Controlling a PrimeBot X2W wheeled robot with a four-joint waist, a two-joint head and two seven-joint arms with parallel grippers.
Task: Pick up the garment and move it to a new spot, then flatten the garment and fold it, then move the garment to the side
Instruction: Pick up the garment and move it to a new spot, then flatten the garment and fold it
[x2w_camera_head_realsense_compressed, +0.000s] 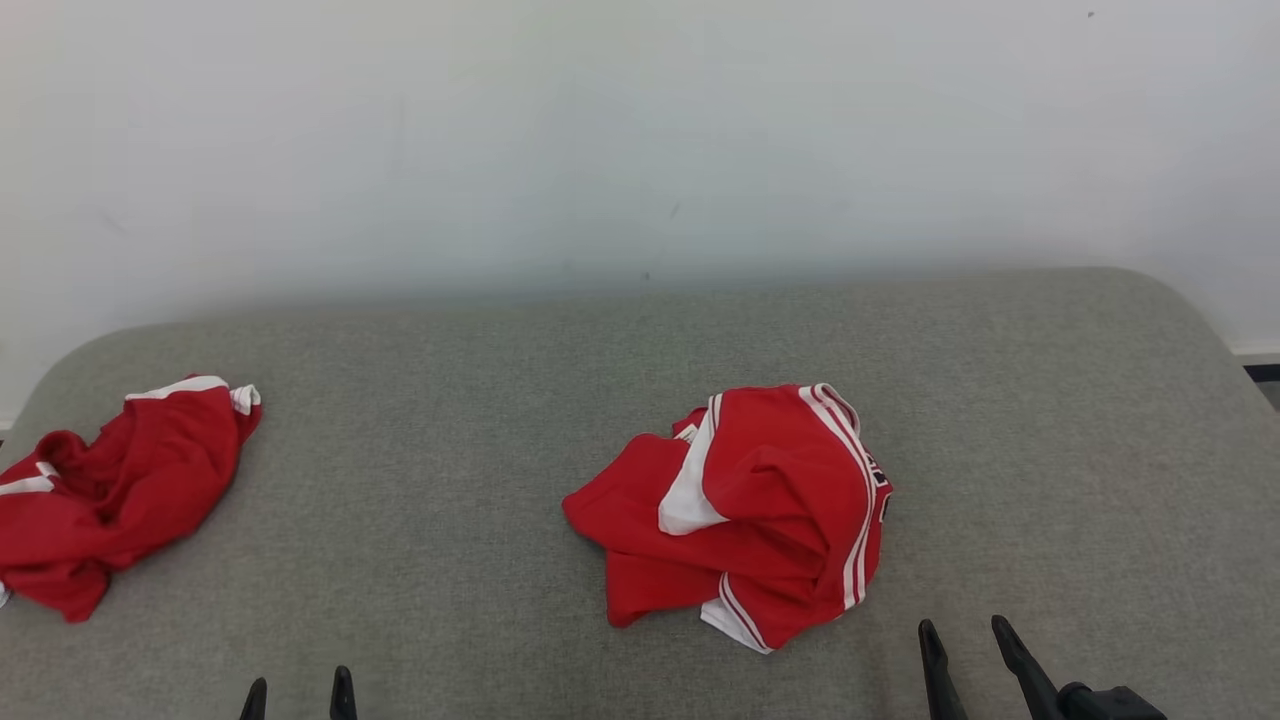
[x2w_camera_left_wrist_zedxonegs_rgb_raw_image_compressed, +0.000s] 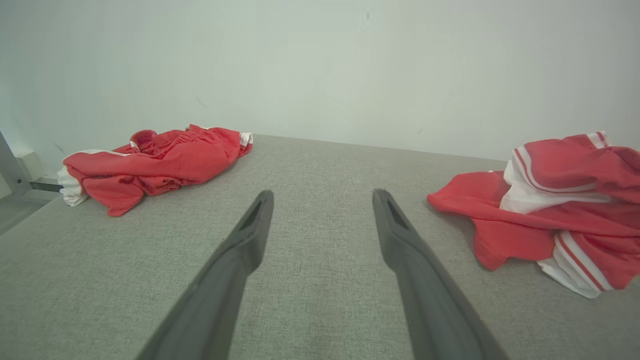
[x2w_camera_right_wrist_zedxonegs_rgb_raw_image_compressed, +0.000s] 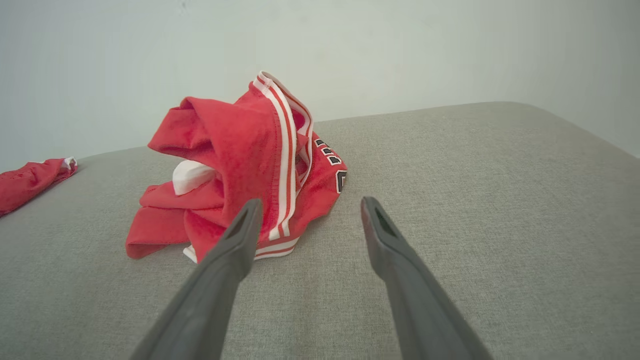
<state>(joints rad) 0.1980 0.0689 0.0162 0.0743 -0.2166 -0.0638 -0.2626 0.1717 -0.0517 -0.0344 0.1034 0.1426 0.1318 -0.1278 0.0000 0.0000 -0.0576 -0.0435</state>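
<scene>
Red jersey-like garment (x2w_camera_head_realsense_compressed: 740, 510), trimmed in white stripes, lies crumpled a little right of centre in the head view, on a grey woven surface (x2w_camera_head_realsense_compressed: 430, 400) against a pale wall (x2w_camera_head_realsense_compressed: 640, 130). A second red garment (x2w_camera_head_realsense_compressed: 110, 490) sits bunched at the left edge, well apart. Nothing of the task looks done yet: the garment is unlifted, unflattened, unfolded. The left pincer (x2w_camera_head_realsense_compressed: 298, 690), at the lower left, and the right pincer (x2w_camera_head_realsense_compressed: 962, 628), at the lower right just below the garment, both spread wide, holding nothing, touching no cloth. The pick-up seems the step to come first.
</scene>
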